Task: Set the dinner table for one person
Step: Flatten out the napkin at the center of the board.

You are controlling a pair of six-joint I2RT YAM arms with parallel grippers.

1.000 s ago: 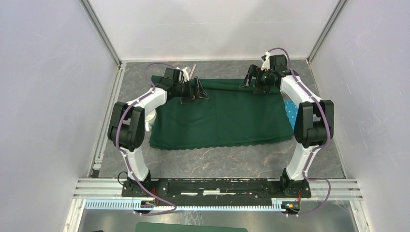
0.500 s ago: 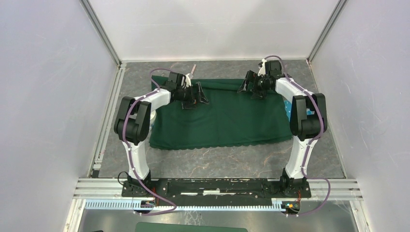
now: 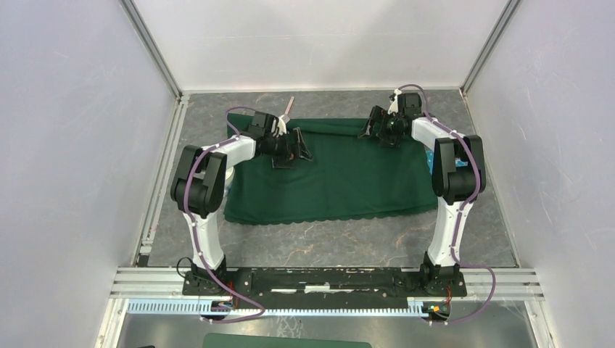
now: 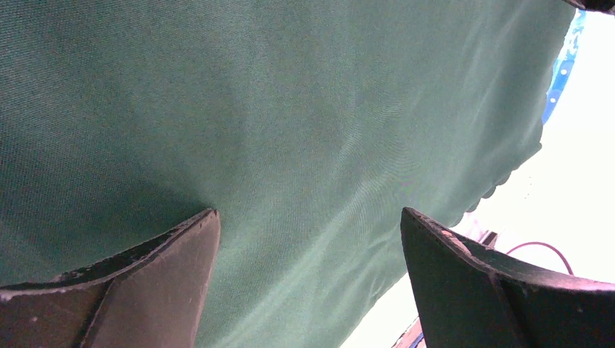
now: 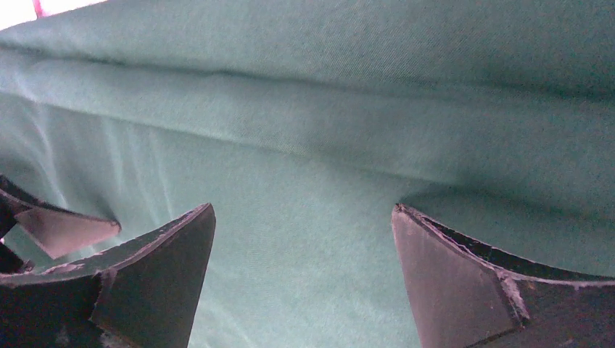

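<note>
A dark green scallop-edged cloth [image 3: 333, 177] lies spread on the dark-grey stone-look dinner table [image 3: 326, 239]. A fold runs along the cloth's far edge [image 5: 290, 94]. My left gripper [image 3: 292, 148] hangs low over the cloth's far left part, open, and only green cloth [image 4: 290, 109] shows between its fingers [image 4: 159, 283]. My right gripper [image 3: 375, 127] sits open over the far right part near the fold, with nothing between its fingers [image 5: 464, 275]. In the wrist views the gripper midpoints are left [image 4: 309, 212] and right [image 5: 303, 206].
A white object [image 3: 228, 177] is partly hidden under my left arm beside the cloth's left edge. A blue item [image 3: 433, 163] peeks out at the cloth's right edge, also blue item [image 4: 558, 80]. A thin pink stick [image 3: 290, 104] lies behind the left wrist. Walls enclose three sides.
Both arms have lowered a little. The grippers have stayed near the cloth's far edge, shifting only slightly, open throughout.
</note>
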